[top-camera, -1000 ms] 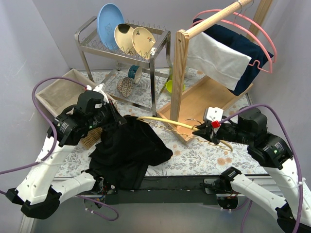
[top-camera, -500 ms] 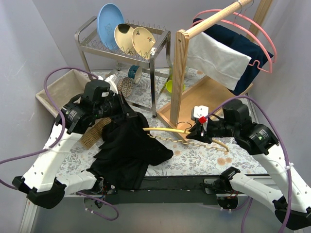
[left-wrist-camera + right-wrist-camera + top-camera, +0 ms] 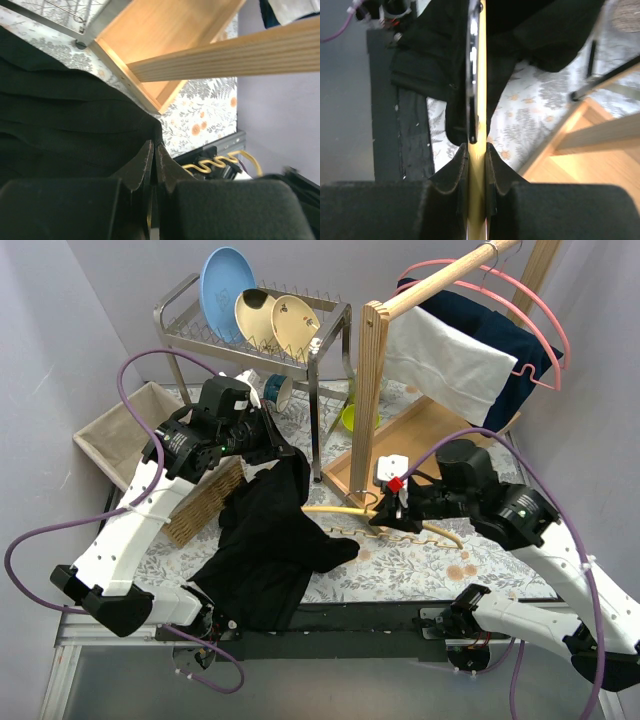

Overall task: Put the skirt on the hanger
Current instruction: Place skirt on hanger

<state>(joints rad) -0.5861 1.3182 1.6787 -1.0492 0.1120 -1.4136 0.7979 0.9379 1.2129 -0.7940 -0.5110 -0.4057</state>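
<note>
The black skirt (image 3: 270,540) hangs from my left gripper (image 3: 291,462), which is shut on its upper edge; its lower part lies on the floral table and over the near edge. In the left wrist view the skirt (image 3: 65,125) fills the left side, pinched between the closed fingers (image 3: 154,150). My right gripper (image 3: 385,512) is shut on the yellow hanger (image 3: 335,510), whose arm points left to the skirt. In the right wrist view the hanger (image 3: 477,165) runs straight up between the fingers and over the skirt (image 3: 445,65).
A wooden clothes rack (image 3: 372,390) with a wooden tray base (image 3: 430,440) stands behind the hanger, carrying white and navy cloths on pink hangers (image 3: 530,330). A metal dish rack (image 3: 250,330) with plates stands at the back. A fabric bin (image 3: 120,430) sits at the left.
My left gripper has lifted the skirt's edge up and to the right, toward the rack post. My right gripper has carried the hanger left, so its tip now reaches the skirt.
</note>
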